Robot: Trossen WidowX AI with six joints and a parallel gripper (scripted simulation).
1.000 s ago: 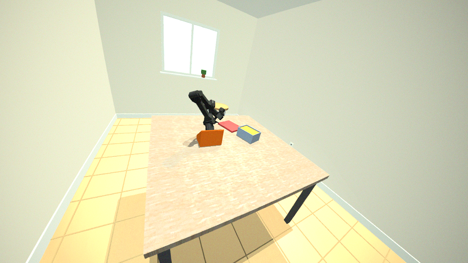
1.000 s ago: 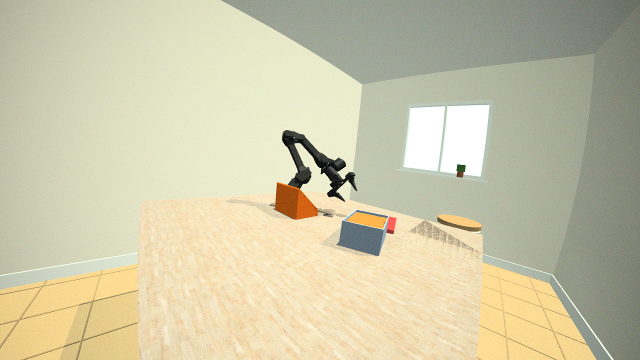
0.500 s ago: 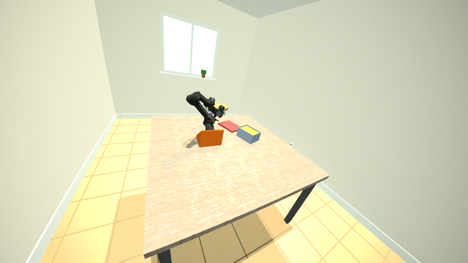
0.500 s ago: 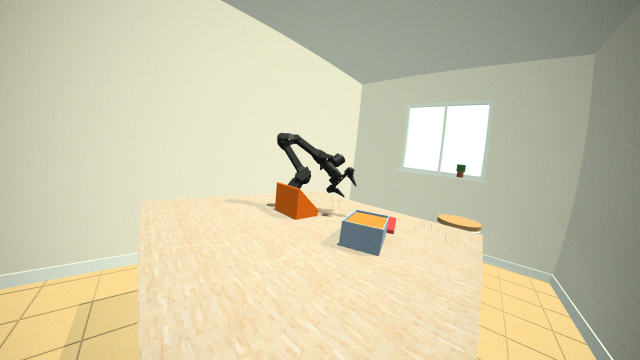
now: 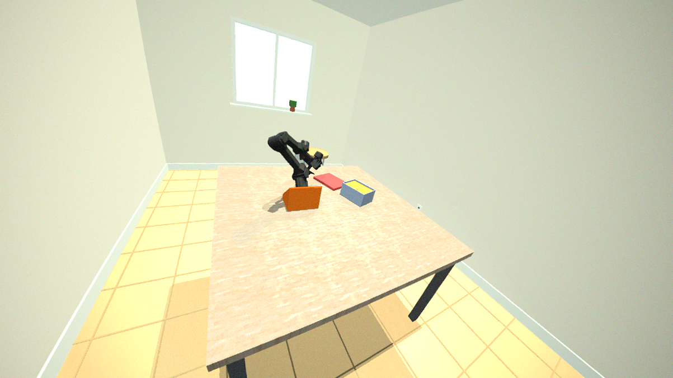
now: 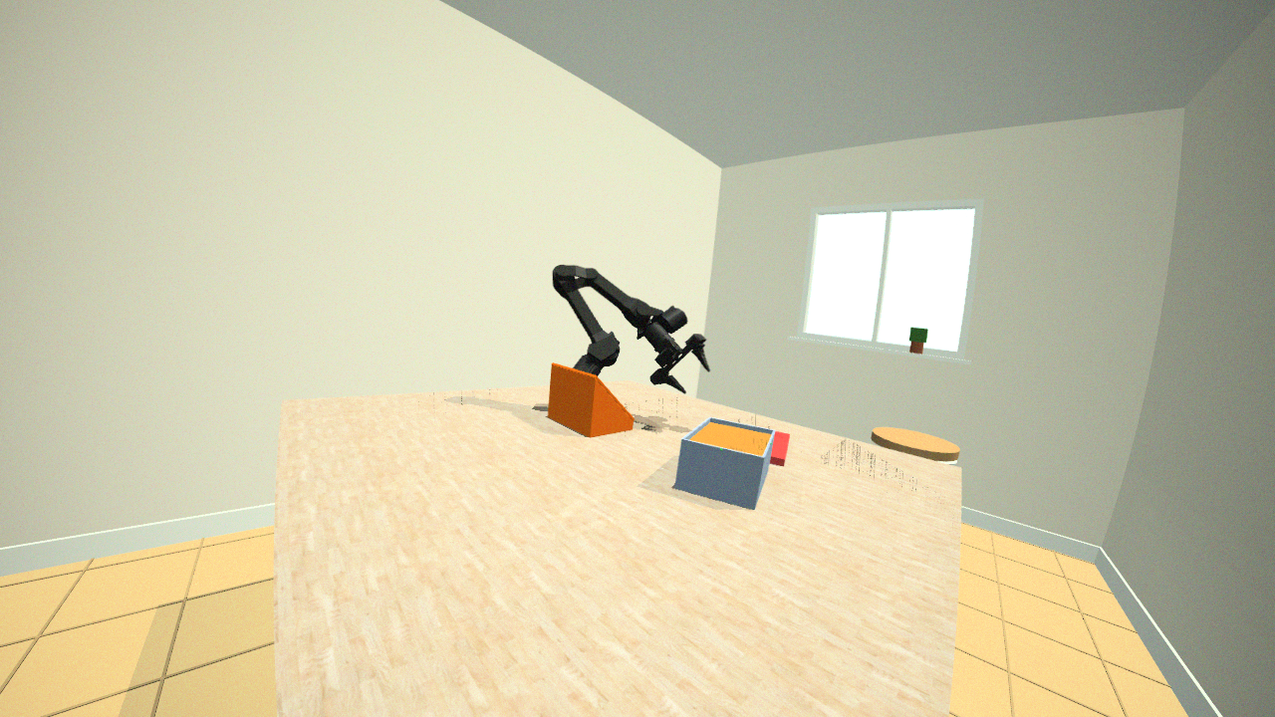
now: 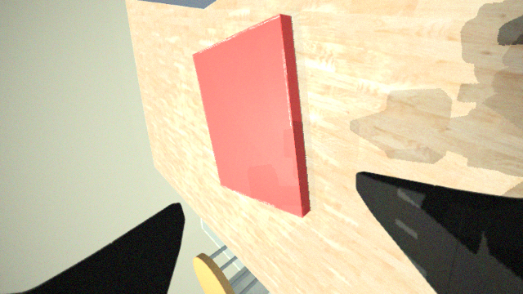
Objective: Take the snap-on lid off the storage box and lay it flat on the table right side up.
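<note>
The red lid (image 5: 329, 181) (image 6: 780, 448) (image 7: 253, 118) lies flat on the desk (image 5: 301, 269) (image 6: 570, 571) (image 7: 335, 245), beside the blue storage box (image 5: 357, 193) (image 6: 720, 472) (image 7: 184, 3). The gripper (image 5: 316, 166) (image 6: 696, 378) (image 7: 270, 195), released, its fingers spread and holding nothing, is raised above the desk, apart from the lid, which appears ahead of its fingertips in the wrist view.

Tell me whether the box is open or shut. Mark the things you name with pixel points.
Open: the top view shows yellow inside the box (image 5: 357, 197) (image 6: 720, 472) (image 7: 180, 3), the red lid (image 5: 329, 181) (image 6: 780, 448) (image 7: 249, 110) beside it.

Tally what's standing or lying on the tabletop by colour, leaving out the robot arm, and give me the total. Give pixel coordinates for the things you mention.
Blue: 1, the storage box (image 5: 354, 194) (image 6: 720, 472) (image 7: 180, 3), with a yellow-orange inside
Red: 1, the lid (image 5: 329, 181) (image 6: 780, 448) (image 7: 249, 110)
Orange: 1, the slope-sided block (image 5: 304, 199) (image 6: 572, 400)
Total: 3
</note>
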